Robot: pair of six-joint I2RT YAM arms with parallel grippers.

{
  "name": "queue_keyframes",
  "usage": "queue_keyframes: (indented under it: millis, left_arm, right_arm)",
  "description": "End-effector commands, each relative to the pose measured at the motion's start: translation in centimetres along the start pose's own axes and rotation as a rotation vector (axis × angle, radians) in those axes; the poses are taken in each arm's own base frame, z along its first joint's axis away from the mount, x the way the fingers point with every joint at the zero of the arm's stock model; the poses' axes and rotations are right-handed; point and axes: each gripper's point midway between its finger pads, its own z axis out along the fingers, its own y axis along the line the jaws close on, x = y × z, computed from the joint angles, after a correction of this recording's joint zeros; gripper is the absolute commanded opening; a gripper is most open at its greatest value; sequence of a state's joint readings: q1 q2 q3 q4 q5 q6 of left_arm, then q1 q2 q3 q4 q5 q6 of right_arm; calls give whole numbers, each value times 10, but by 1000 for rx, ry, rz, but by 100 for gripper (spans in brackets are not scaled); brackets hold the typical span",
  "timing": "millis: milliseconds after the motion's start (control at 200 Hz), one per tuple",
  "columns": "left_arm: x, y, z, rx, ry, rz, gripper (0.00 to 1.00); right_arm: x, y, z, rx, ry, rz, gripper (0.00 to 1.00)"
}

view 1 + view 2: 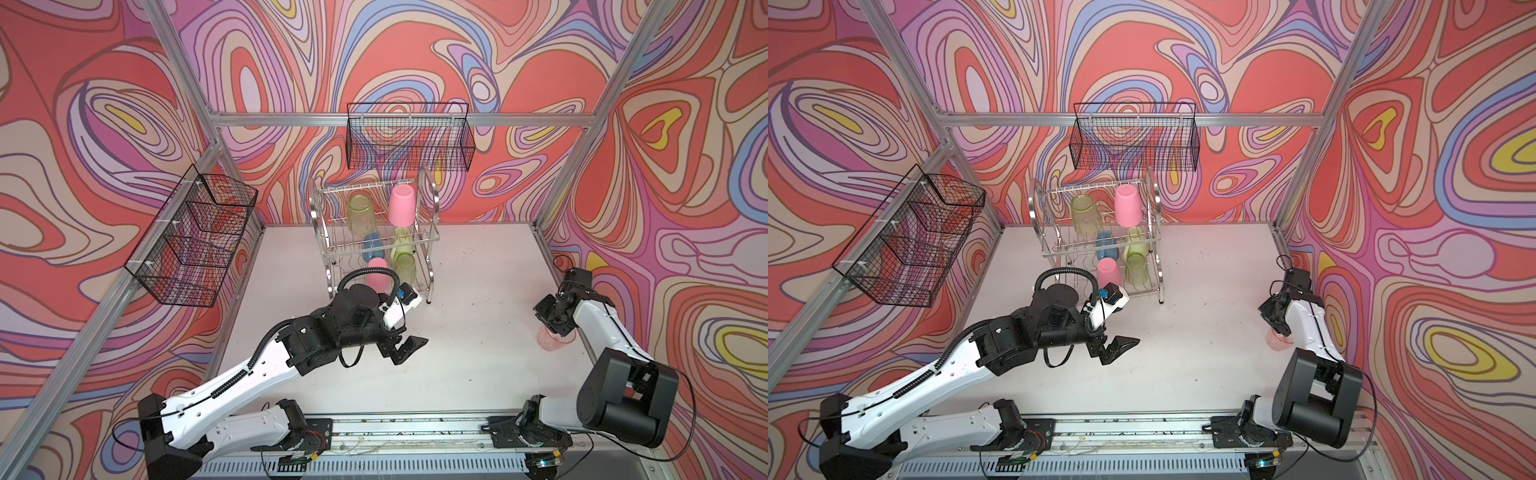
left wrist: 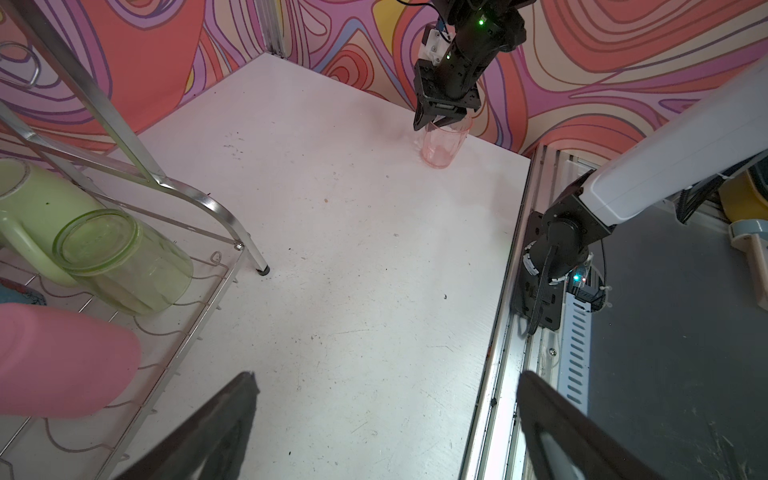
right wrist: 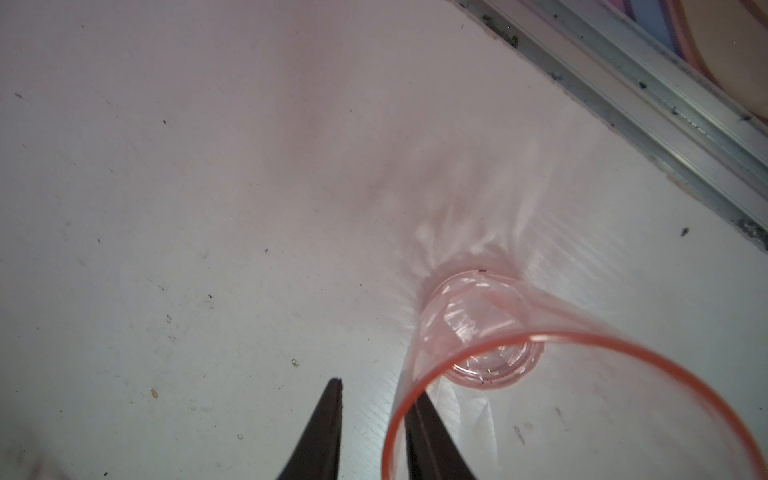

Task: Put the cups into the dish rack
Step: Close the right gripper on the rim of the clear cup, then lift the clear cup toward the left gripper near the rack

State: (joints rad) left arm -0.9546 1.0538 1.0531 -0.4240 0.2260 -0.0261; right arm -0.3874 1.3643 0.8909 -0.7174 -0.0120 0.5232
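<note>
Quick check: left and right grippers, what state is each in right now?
Left gripper: open, holding nothing.
Right gripper: closing, jaws slightly apart astride the rim of the clear pinkish cup, not clamped.

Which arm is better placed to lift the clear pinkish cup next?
Right: the right gripper has one finger inside the clear pinkish cup, one outside; the left gripper hangs open near the silver wire dish rack.

Coral, lilac, blue and yellow swirls cover the walls (image 1: 415, 62).
The silver dish rack (image 1: 430, 278) holds 2 pink tumblers (image 1: 402, 203), 2 clear green cups (image 1: 361, 214), a blue mug (image 1: 371, 245) and a pale-green mug (image 1: 402, 249); right of it, a clear pinkish cup (image 1: 548, 338).
</note>
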Motion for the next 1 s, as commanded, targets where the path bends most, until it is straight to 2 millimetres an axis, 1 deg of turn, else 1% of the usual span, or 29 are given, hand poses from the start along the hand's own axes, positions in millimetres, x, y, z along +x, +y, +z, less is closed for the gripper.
queue_keyframes:
  millis: [0,150,300,521,601,711,836,992]
  left_arm:
    - [0,4,-2,-17,-13,14,100]
    - [0,4,-2,-20,-10,14,100]
    - [1,6,-2,-29,-7,12,100]
    - [4,9,2,-43,12,6,100]
    - [4,11,2,-50,11,6,100]
    - [4,11,3,-54,12,5,100]
    - [5,12,4,-54,11,4,100]
    - [5,13,5,-59,14,3,100]
  right_arm:
    - [-1,-6,0,18,-21,-4,20]
    - [1,-9,-2,25,-27,-11,14]
    - [2,-10,-4,26,-27,-21,5]
    - [3,-10,-9,15,-43,-27,0]
    - [1,-8,-13,6,-52,-30,0]
    - [-2,-3,-22,-18,-75,-36,0]
    - [-3,7,-35,-46,-100,-60,0]
    - [-2,30,-51,-69,-135,-129,0]
